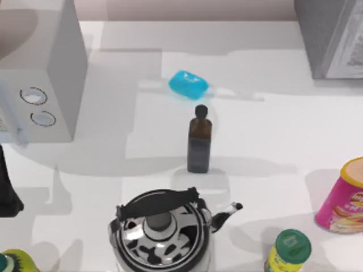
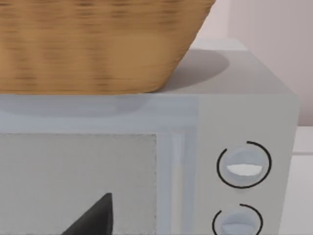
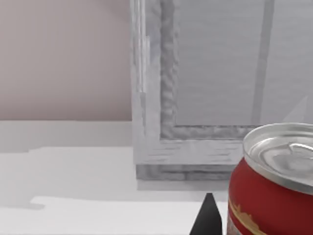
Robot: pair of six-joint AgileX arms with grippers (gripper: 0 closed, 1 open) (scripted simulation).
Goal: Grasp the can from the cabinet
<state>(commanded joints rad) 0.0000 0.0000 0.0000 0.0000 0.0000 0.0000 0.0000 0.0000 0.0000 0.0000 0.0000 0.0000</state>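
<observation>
Seemingly the task is far along: the left arm (image 1: 8, 195) idles at the table's left edge by the microwave (image 1: 48, 73), while the right gripper (image 3: 209, 219) sits just beside the can (image 3: 274, 191), which is outside the cabinet (image 3: 215, 98). I cannot tell whether either gripper is spread or clamped, so a hold is unconfirmed.

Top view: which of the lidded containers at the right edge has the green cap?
The small yellow-labelled jar at the bottom edge, right of the kettle. The pink canister further right has a yellowish top, not green.
</observation>
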